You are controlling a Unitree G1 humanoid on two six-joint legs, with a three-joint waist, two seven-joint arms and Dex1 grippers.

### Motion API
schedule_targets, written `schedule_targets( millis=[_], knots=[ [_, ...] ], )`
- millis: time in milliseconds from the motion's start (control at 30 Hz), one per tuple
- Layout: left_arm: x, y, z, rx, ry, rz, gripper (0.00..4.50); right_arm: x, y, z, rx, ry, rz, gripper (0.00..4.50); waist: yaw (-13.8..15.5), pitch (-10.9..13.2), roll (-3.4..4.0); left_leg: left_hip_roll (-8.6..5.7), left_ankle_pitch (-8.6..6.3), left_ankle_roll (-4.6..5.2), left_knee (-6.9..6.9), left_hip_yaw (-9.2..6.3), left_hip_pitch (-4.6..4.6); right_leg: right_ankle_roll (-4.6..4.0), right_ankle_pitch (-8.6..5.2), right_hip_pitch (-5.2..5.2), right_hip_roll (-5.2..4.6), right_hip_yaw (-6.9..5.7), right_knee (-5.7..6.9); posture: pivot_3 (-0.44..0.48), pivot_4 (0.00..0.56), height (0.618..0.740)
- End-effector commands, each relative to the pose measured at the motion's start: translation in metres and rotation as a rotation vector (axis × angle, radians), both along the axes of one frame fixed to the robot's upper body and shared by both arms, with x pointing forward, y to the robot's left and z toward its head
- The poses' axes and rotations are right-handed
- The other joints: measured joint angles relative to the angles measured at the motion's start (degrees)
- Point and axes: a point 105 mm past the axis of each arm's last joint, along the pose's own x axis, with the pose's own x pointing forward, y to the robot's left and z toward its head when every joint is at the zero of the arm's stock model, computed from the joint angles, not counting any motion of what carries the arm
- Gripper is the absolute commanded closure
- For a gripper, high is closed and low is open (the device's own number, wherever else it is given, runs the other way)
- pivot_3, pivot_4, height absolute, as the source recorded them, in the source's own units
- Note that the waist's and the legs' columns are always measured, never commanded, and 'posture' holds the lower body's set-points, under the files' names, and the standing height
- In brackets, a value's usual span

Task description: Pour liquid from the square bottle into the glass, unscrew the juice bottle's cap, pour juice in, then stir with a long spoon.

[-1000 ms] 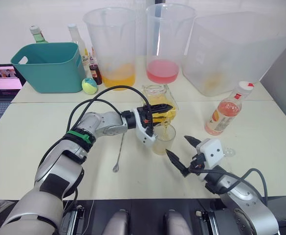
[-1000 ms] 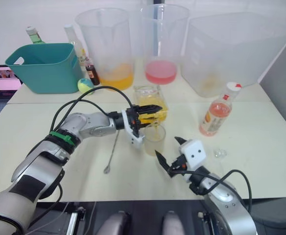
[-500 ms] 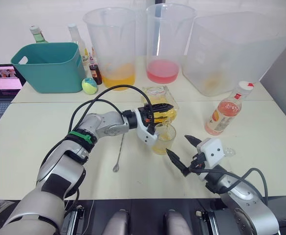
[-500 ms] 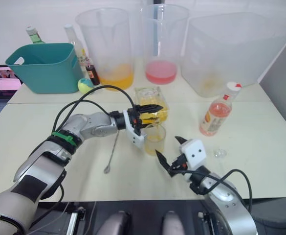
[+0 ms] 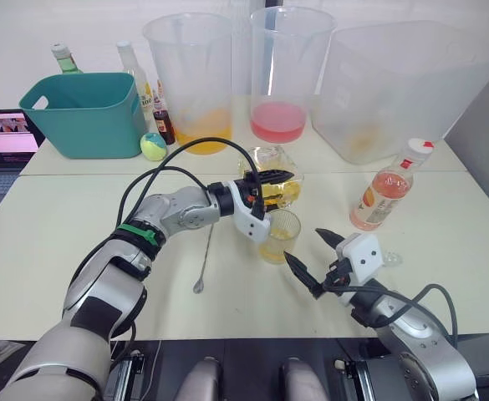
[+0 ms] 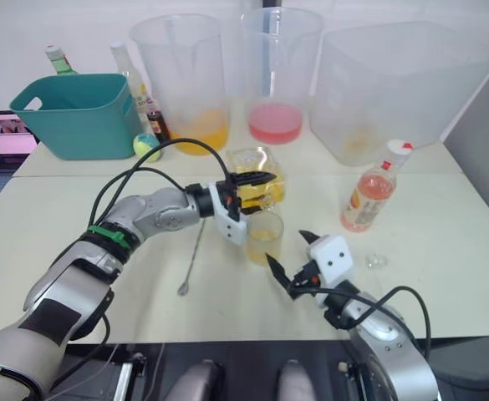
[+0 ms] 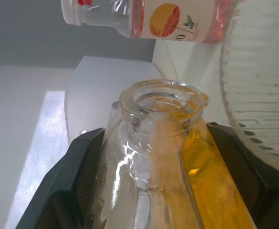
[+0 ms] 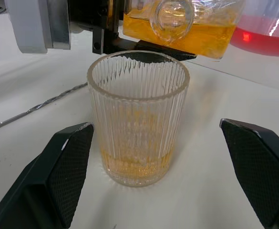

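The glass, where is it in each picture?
Left eye view: the glass is mid-table, below the tilted square bottle.
Right eye view: mid-table, below the bottle.
Left wrist view: ribbed wall at the side.
Right wrist view: centre.
Shared landmark: the square bottle.

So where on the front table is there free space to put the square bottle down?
Bare tabletop lies to the robot's left of the long spoon. Another patch sits between the glass and the juice bottle. It is crowded around the glass, where the left gripper holds the square bottle and the open right gripper waits.
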Motion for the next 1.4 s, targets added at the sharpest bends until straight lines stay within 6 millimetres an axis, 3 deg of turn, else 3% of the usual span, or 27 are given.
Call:
schedule_targets(
  millis=[33,367,533,767,867,1000,1300,1400],
  knots=[
    [0.008,0.015,0.05,-0.256,0.053,0.042,1.68,-0.001,-0.005,0.012,-0.003,-0.044,0.019,0.03,-0.17,0.0,0.0,0.0,0.0,0.0,0.01,-0.01,-0.01,0.0,0.0,-0.01,0.0,0.0,0.01,0.0,0.15,0.738],
    [0.02,0.059,0.072,-0.513,0.352,0.154,1.68,-0.002,-0.016,0.036,-0.077,-0.07,0.216,0.03,-1.26,-0.01,0.01,0.01,0.0,0.01,0.03,-0.05,0.0,0.0,0.0,-0.01,0.01,-0.02,0.07,0.0,0.15,0.738],
    [0.028,0.107,0.086,-0.737,0.498,0.317,1.68,-0.006,-0.008,0.048,-0.142,-0.038,0.433,0.03,-1.45,0.0,0.01,0.02,-0.01,0.01,0.08,-0.08,-0.04,0.0,0.0,-0.01,0.01,-0.04,0.06,0.0,0.15,0.738],
    [0.021,0.163,0.096,-1.02,0.583,0.558,1.68,-0.002,-0.004,0.067,-0.193,-0.032,0.617,0.03,-1.4,-0.01,0.0,0.05,-0.01,0.02,0.11,-0.08,-0.04,-0.01,0.0,0.01,0.03,-0.04,0.06,0.0,0.15,0.738],
    [0.011,0.185,0.089,-1.131,0.595,0.653,1.68,0.001,0.003,0.072,-0.204,-0.046,0.685,0.03,-1.32,-0.02,-0.02,0.06,-0.01,0.01,0.12,-0.09,-0.06,-0.01,0.0,0.01,0.03,-0.04,0.06,0.0,0.15,0.738],
    [0.002,0.198,0.079,-1.214,0.614,0.708,1.68,0.001,0.008,0.072,-0.208,-0.048,0.732,0.03,-0.78,-0.03,-0.06,0.06,0.0,-0.01,0.13,-0.1,-0.08,-0.02,0.01,0.0,0.01,-0.05,0.05,0.0,0.15,0.738],
    [-0.003,0.211,0.031,-1.322,0.735,0.815,1.68,0.004,0.012,0.071,-0.222,-0.042,0.767,0.03,0.34,-0.04,-0.22,0.02,0.0,-0.01,0.17,-0.07,-0.09,-0.02,0.02,0.0,-0.06,-0.03,0.02,0.0,0.15,0.738],
    [-0.001,0.215,0.004,-1.326,0.786,0.868,1.68,0.005,0.012,0.073,-0.219,-0.052,0.756,0.03,0.49,-0.07,-0.25,0.03,0.0,-0.01,0.17,-0.04,-0.07,-0.03,0.03,0.0,-0.07,0.0,0.01,0.0,0.15,0.738]
  ],
)
